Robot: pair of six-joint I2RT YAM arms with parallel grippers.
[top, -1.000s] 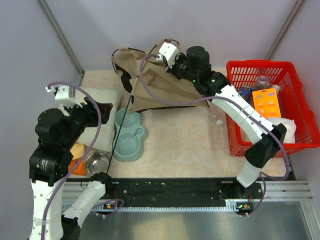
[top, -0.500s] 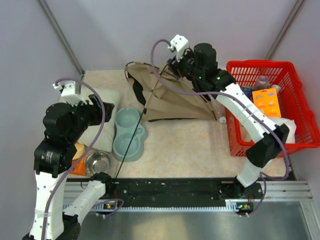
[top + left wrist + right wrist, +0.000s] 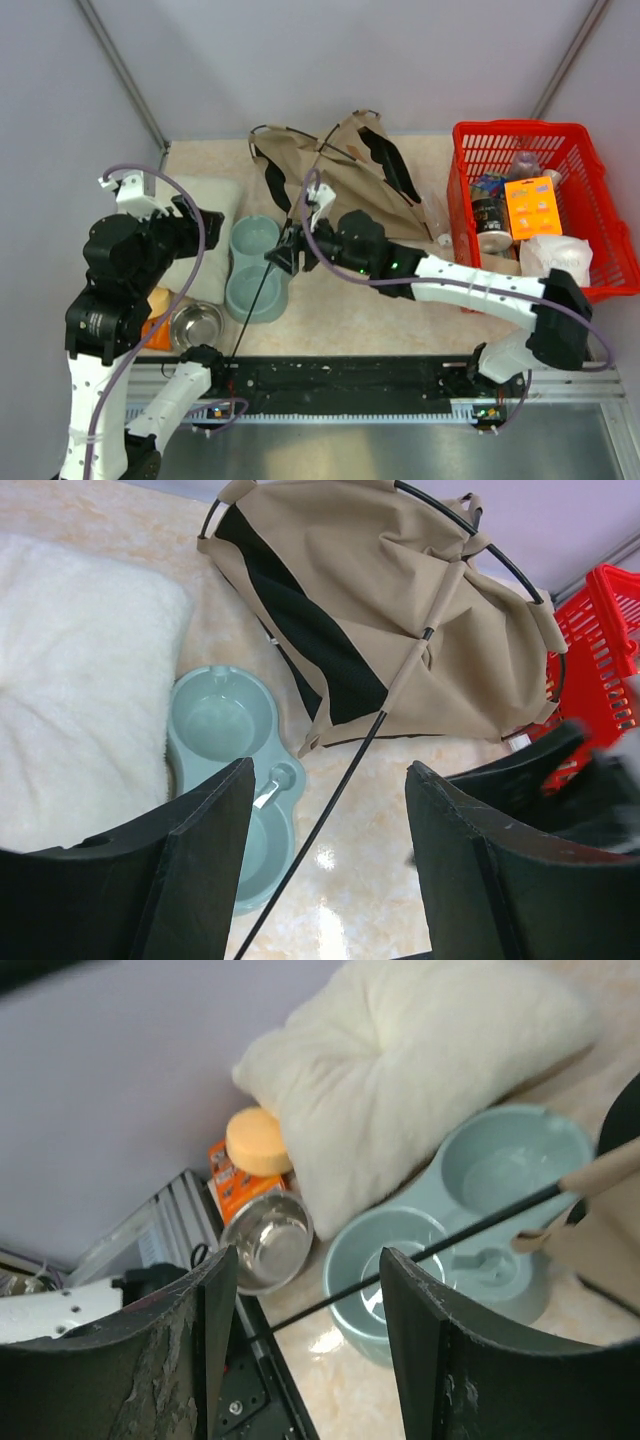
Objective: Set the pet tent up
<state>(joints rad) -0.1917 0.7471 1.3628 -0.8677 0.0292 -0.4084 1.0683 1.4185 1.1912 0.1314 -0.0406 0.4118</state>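
Observation:
The pet tent [image 3: 345, 178] lies slumped at the back of the table, tan fabric with dark lining, and shows in the left wrist view as a crumpled heap [image 3: 400, 610]. One thin black pole [image 3: 262, 290] slants from it toward the near rail, over the teal bowl. My right gripper [image 3: 283, 256] hovers open right at this pole; the pole [image 3: 420, 1255] crosses the gap in its view, untouched. My left gripper [image 3: 205, 222] hangs open above the pillow, holding nothing, with the pole [image 3: 340, 780] seen between its fingers further off.
A cream plush pillow [image 3: 205, 235] lies at the left, a teal double bowl [image 3: 258, 268] beside it. A steel bowl [image 3: 195, 325] and an orange item [image 3: 258, 1140] sit near the left base. A red basket [image 3: 545, 140] of items stands at the right.
My right gripper opened, let go of the tent's top and swung down and back-left to the loose pole. The tent sagged toward the basket. The left arm barely shifted.

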